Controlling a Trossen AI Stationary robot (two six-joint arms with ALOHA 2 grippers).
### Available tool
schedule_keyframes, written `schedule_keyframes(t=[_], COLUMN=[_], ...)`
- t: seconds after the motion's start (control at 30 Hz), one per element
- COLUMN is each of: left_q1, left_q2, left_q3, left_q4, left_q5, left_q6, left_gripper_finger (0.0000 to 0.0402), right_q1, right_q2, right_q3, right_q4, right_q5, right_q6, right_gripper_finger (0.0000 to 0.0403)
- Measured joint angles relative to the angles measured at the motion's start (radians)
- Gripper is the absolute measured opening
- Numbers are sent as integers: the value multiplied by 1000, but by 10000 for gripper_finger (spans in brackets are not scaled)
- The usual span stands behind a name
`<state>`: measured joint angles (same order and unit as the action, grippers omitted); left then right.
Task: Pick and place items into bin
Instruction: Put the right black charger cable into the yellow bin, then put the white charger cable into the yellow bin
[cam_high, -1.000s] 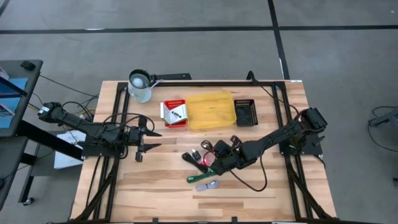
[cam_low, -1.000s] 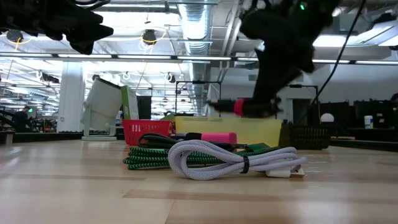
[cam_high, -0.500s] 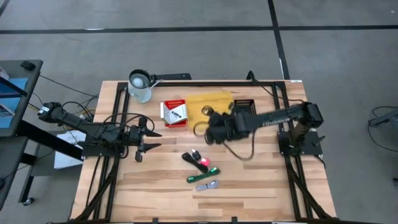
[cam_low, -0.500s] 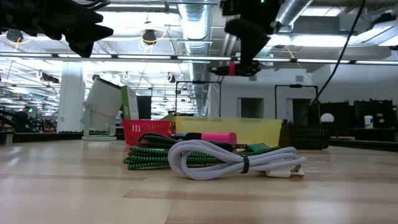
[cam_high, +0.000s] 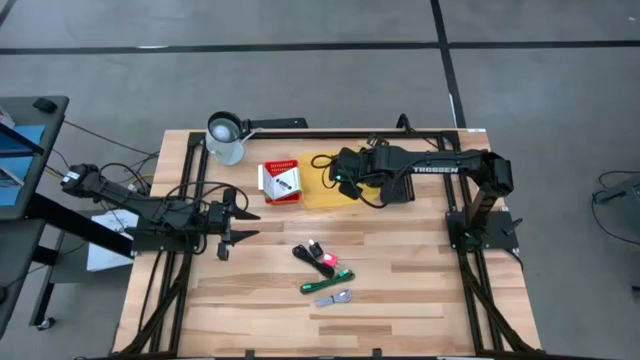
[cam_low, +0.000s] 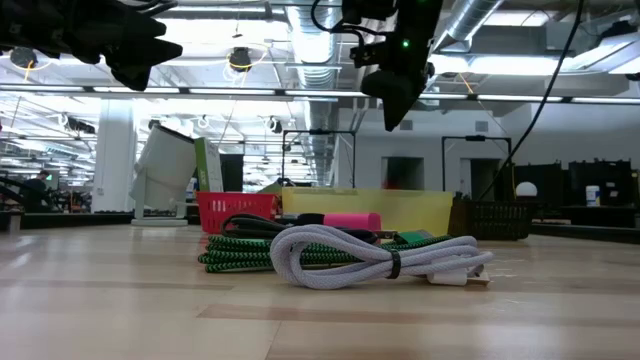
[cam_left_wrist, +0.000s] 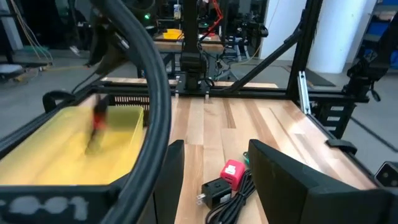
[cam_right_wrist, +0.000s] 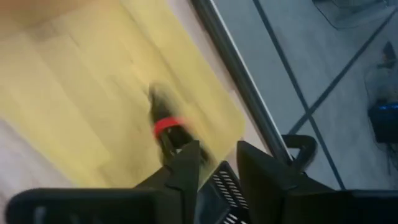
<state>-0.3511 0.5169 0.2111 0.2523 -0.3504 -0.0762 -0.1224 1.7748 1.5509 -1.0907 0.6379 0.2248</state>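
My right gripper (cam_high: 338, 176) hangs open above the yellow bin (cam_high: 318, 198). Just past its fingertips (cam_right_wrist: 186, 160), a black piece with a red band (cam_right_wrist: 166, 127) shows blurred over the bin floor, and again in the left wrist view (cam_left_wrist: 96, 121). On the table near the middle lie a black cord (cam_high: 305, 250), a red-pink piece (cam_high: 328, 262), a green cord (cam_high: 335, 280) and a pale silvery cord (cam_high: 335, 297). My left gripper (cam_high: 238, 224) waits open at the table's left, pointing toward these items.
A red basket (cam_high: 280, 182) sits left of the bin and a black basket (cam_high: 393, 180) right of it. A metal cup (cam_high: 225, 138) stands at the far left corner. A black frame rail (cam_high: 300, 134) runs along the far edge. Bare wood lies toward the near edge.
My right gripper rose from the pile of items near the table's middle with a black, red-banded piece. It swung toward the far edge until it was over the yellow bin, then let go. The piece now shows blurred below the fingers, over the bin.
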Motion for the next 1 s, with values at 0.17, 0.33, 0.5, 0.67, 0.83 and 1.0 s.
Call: schedule_keyframes(t=[0.17, 0.33, 0.5, 0.67, 0.83, 1.0], left_q1=[0, 0, 0, 0, 0, 0], left_q2=[0, 0, 0, 0, 0, 0], left_q3=[0, 0, 0, 0, 0, 0], left_q4=[0, 0, 0, 0, 0, -1], left_q5=[-1, -2, -2, -2, -2, -2], left_q6=[28, 29, 29, 29, 29, 29], left_gripper_finger=[170, 170, 170, 170, 170, 170], right_q1=[38, 123, 227, 332, 435, 528], right_q2=[0, 0, 0, 0, 6, 67], right_q3=[0, 0, 0, 0, 0, -1], right_q4=[0, -4, -4, -4, 16, 126], right_q5=[-14, -13, -94, -265, -406, -484], right_q6=[-11, 38, 63, 53, 32, 31], right_gripper_finger=[157, 180, 182, 179, 180, 175])
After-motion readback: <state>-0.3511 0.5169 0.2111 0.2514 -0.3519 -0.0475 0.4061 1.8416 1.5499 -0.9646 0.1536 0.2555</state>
